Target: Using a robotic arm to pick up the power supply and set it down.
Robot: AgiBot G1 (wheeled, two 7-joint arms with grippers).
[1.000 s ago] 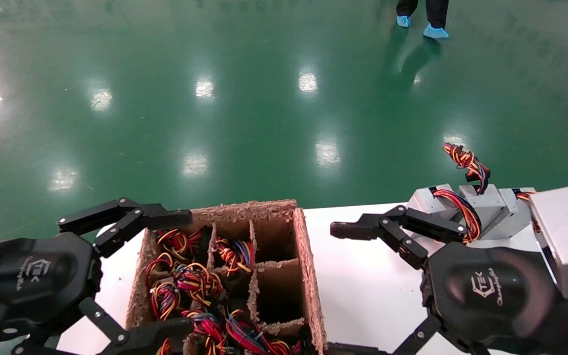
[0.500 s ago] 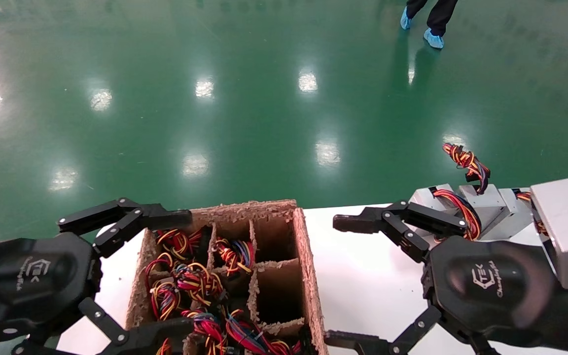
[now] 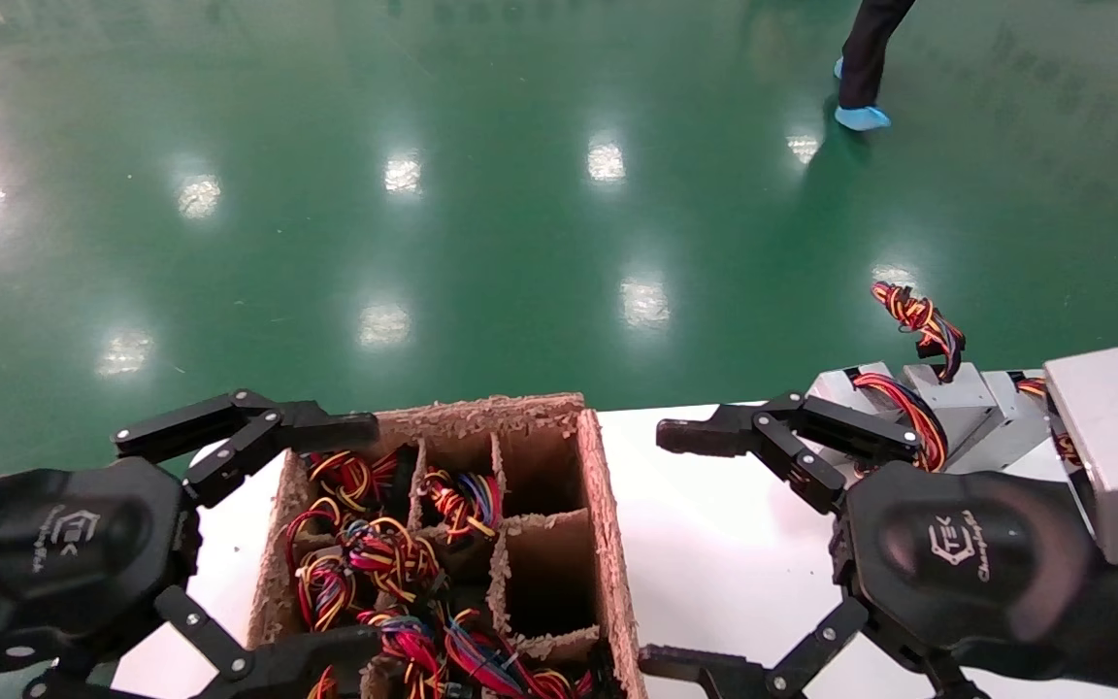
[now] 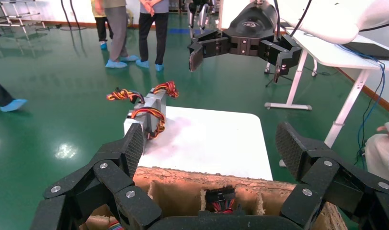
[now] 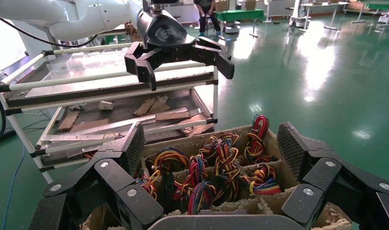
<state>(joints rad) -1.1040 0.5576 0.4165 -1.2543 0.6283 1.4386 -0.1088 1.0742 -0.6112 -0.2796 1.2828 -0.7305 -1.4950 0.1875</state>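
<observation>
Two or more silver power supplies [image 3: 947, 413] with twisted red, yellow and orange wires lie together at the back right of the white table [image 3: 637, 466]; the left wrist view shows them too [image 4: 149, 112]. More coloured wire bundles [image 3: 375, 558] fill the compartments of a cardboard box [image 3: 608, 544]. My right gripper [image 3: 661, 550] hangs open over bare table between the box and the power supplies, holding nothing. My left gripper [image 3: 360, 532] stands open over the box's left side, also empty. Each wrist view shows the other arm's gripper farther off, the right gripper [image 4: 243, 45] and the left gripper [image 5: 178, 48], both open.
The box's divided cells [image 5: 216, 163] are partly empty on the side nearest the table's middle. Green floor lies beyond the table's far edge, where a person [image 3: 860, 58] walks. A shelf rack [image 5: 111, 96] stands behind the left arm, and another white table [image 4: 336, 52] behind the right arm.
My right gripper has shifted slightly and its lower finger shows more fully. The left arm has not moved. The person at the back has stepped to the right.
</observation>
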